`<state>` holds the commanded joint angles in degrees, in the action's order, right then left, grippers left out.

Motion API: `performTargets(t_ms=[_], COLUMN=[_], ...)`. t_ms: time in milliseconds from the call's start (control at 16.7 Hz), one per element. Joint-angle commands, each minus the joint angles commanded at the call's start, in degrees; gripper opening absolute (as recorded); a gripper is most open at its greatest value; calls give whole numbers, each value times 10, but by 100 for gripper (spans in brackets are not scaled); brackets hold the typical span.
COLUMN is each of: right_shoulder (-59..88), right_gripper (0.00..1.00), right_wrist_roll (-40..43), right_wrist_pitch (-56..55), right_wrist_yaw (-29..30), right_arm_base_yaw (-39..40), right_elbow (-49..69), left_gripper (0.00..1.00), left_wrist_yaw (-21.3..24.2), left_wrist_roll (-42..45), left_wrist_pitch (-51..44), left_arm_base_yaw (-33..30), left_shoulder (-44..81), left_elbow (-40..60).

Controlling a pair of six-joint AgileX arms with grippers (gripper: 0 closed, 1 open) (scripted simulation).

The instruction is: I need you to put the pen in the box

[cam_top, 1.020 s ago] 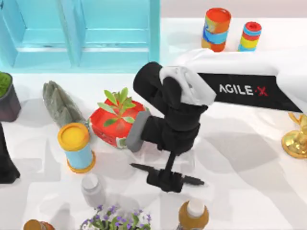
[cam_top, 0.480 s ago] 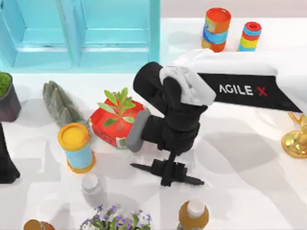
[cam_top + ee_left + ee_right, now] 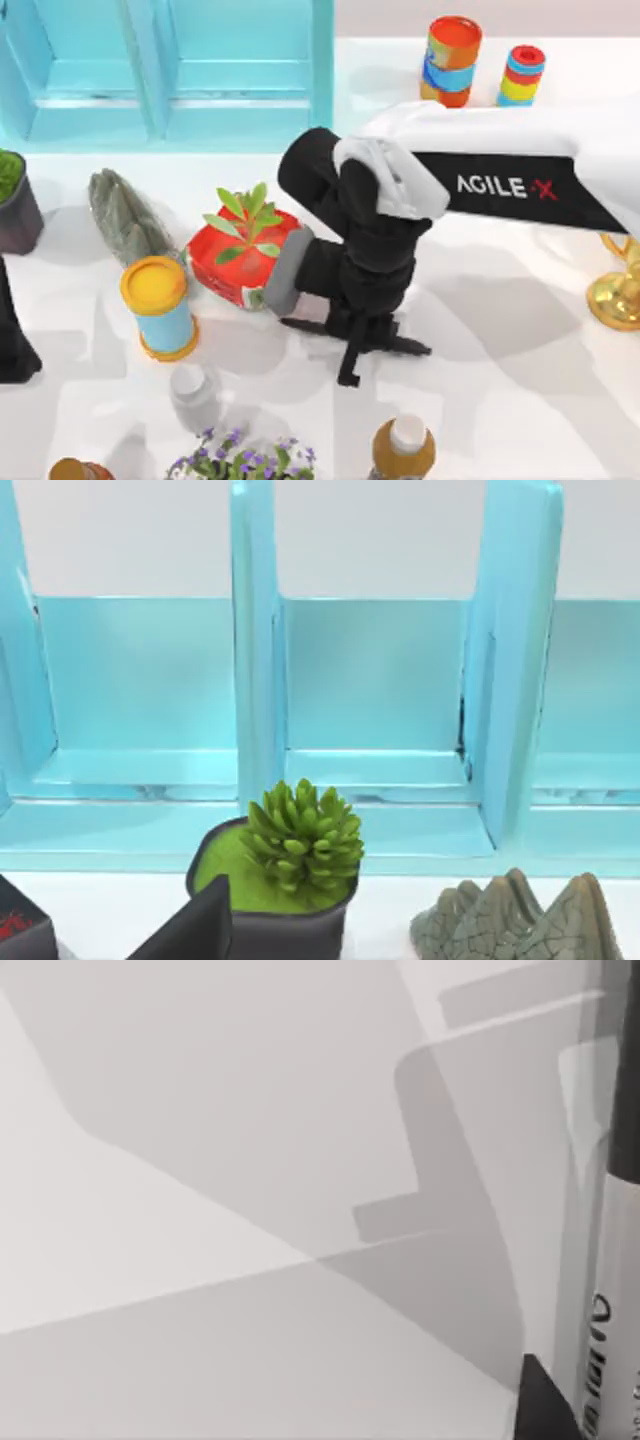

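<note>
The pen [image 3: 412, 347], slim with black ends, lies crosswise in my right gripper [image 3: 355, 340], which is shut on its middle just in front of the red planter [image 3: 243, 255]. In the right wrist view the pen's grey-white barrel [image 3: 610, 1290] runs along the edge beside a black finger [image 3: 545, 1405], with white table below. The box [image 3: 180, 70] is the turquoise open-compartment unit at the back left; its dividers [image 3: 255, 650] show in the left wrist view. My left arm [image 3: 10, 330] is parked at the table's left edge.
A yellow-lidded blue can [image 3: 157, 305], a grey rock [image 3: 125, 215] and a dark potted succulent [image 3: 300, 835] stand left of the planter. A white bottle [image 3: 193, 395], flowers [image 3: 240, 460] and an amber bottle [image 3: 405, 445] line the front. Striped cans [image 3: 452, 60] stand at the back right.
My right gripper closed on the pen and carried it off the table, toward the planter; the pen now sits nearer the wrist in the top view.
</note>
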<state>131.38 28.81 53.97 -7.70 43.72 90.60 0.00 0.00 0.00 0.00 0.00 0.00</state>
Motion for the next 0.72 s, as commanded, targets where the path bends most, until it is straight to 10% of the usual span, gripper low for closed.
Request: performTargets(t_ms=[720], right_shoulder=[-58], right_gripper=[0], right_wrist_roll=[12], right_wrist_pitch=[105], right_wrist_yaw=[37], right_arm_base_yaw=[-14], right_elbow=[90], left_gripper=[100], left_wrist_yaw=[0], left_wrist_roll=[0], left_wrist_pitch=[0], left_arm_base_yaw=[0], left_shoulder=[0], left_elbow=[0])
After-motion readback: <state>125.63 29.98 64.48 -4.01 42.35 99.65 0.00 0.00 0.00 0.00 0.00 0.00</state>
